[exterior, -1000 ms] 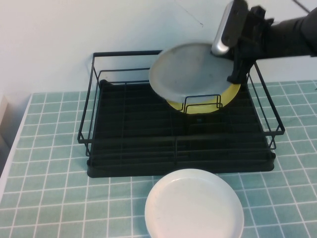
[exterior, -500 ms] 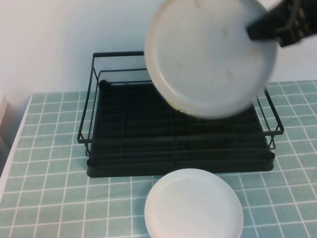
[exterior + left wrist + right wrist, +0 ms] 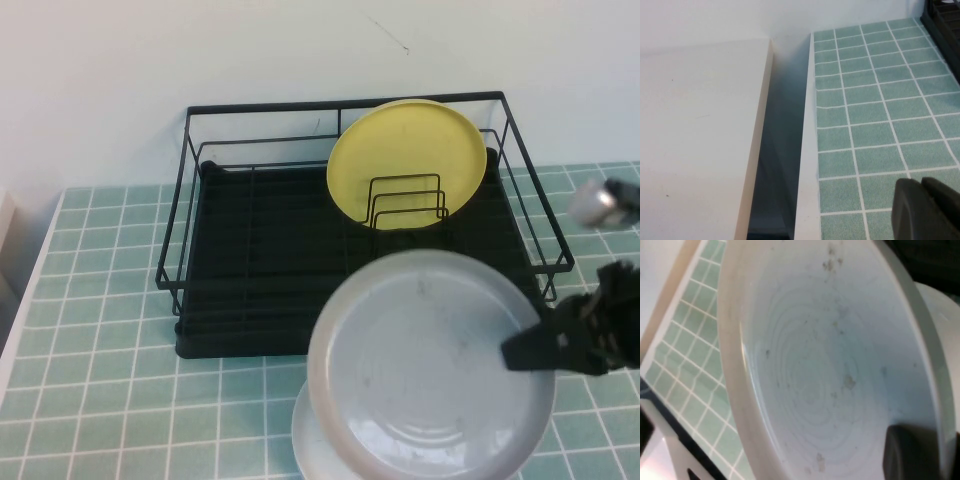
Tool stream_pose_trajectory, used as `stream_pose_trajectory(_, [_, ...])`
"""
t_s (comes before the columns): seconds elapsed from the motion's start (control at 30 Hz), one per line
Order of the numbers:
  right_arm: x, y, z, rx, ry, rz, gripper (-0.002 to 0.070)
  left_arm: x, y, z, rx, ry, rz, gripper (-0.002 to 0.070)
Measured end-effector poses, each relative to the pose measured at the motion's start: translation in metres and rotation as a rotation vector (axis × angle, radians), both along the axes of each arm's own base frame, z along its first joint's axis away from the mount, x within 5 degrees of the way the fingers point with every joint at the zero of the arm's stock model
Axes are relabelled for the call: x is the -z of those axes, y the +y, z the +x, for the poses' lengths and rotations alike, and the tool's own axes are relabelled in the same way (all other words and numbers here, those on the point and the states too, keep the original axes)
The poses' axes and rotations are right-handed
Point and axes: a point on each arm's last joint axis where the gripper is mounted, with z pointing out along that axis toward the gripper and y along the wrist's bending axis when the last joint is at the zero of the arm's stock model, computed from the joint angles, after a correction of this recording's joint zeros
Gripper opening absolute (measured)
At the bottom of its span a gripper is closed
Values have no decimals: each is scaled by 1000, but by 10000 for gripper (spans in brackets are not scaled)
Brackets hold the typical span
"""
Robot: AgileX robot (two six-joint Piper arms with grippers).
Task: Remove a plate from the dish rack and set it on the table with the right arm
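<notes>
Table (image 3: 100,300): you see the dish rack sitting on it.
Dish rack (image 3: 260,270): holds one yellow plate (image 3: 405,160), upright in the dividers.
Plate (image 3: 430,365): in front of the rack, face up, nearly flat, overlapping a white plate (image 3: 315,445).
Right gripper (image 3: 530,350): clamped on your plate's right rim.
Left gripper (image 3: 925,210): raised, out of the high view; fingers together, empty.

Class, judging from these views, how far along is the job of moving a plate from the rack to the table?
Done: the plate is out of the rack. In hand: the right gripper holds its rim above the white plate. Left: setting it on the table. The left gripper hangs at the table's edge.
</notes>
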Motion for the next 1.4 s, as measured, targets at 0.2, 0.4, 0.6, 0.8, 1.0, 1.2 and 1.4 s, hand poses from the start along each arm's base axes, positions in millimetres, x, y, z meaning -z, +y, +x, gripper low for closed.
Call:
stream_pose_trajectory(0.2, [43, 3, 18, -5, 51, -12, 90, 0, 0, 0, 0, 0, 0, -4])
stream_pose_trajectory(0.4, [73, 9, 33, -3, 86, 30, 90, 0, 0, 0, 0, 0, 0, -4])
stream_pose_trajectory(0.6, [85, 14, 42, 9, 62, 95, 144, 0, 0, 0, 0, 0, 0, -4])
stream_pose_trajectory(0.8, [92, 13, 38, -68, 75, 64, 419, 0, 0, 0, 0, 0, 0, -4])
stream_pose_trajectory(1.0, [75, 12, 36, -213, 139, 57, 333, 0, 0, 0, 0, 0, 0, -4])
stream_pose_trajectory(1.2, [12, 5, 23, -236, -65, 57, 42, 0, 0, 0, 0, 0, 0, -4])
stream_pose_trajectory(1.4, [-43, -7, -6, -189, -320, -45, 8, 0, 0, 0, 0, 0, 0, -4])
